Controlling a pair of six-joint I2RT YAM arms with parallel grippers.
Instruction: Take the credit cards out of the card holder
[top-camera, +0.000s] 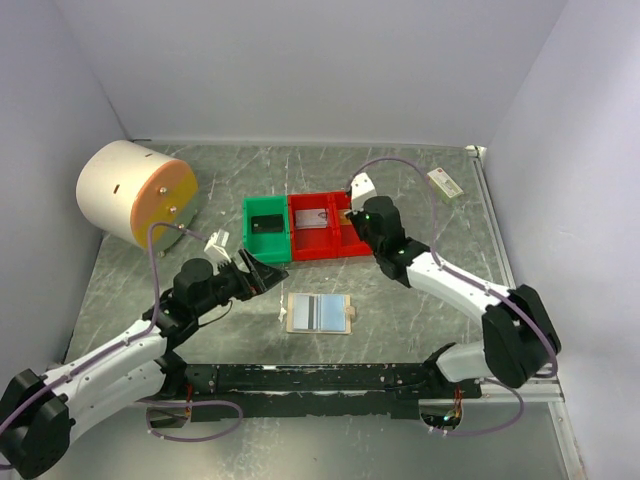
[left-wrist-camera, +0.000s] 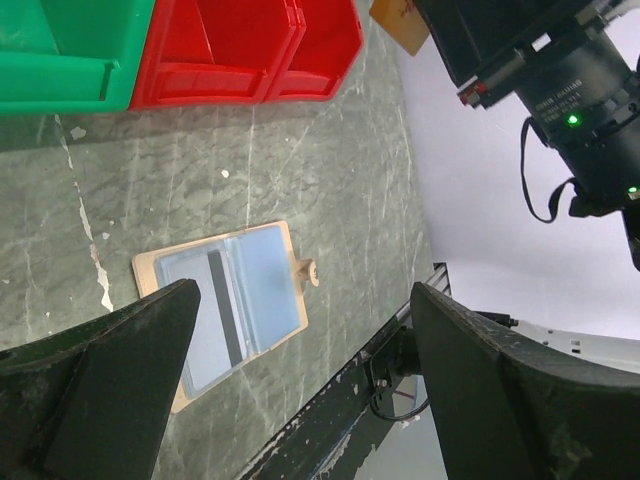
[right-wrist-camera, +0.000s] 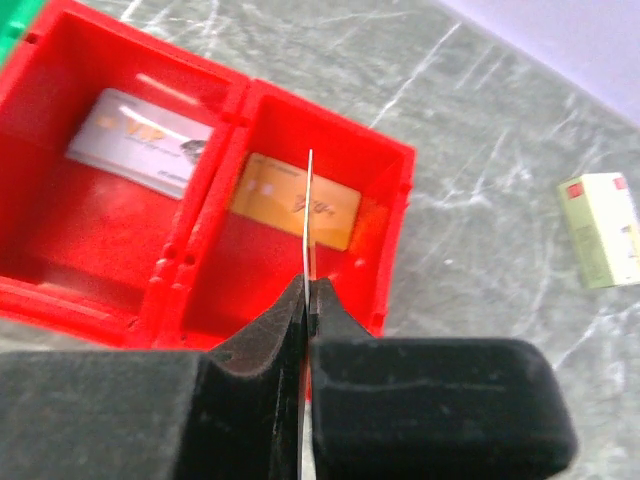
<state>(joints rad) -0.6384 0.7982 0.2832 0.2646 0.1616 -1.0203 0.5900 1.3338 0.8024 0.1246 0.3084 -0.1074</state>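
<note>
Apparent drop-off step: right gripper (right-wrist-camera: 308, 300) clamped on edge-on credit card (right-wrist-camera: 311, 215) above red bin (right-wrist-camera: 340, 118), at centre of worktop (top-camera: 400, 325); left gripper (left-wrist-camera: 305, 295) splayed beside card holder (left-wrist-camera: 262, 275). Next: release inside rim.

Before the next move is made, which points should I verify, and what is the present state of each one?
1. Right claw shut firmly on the thin card, seen edge-on: ok.
2. That card is over the right red bin, where a gold card lies: ok.
3. Left claw open and holding nothing: ok.
4. Card holder lies open and flat on the table: ok.
5. No card left in its pockets: cannot tell; a dark stripe shows inside.
</note>
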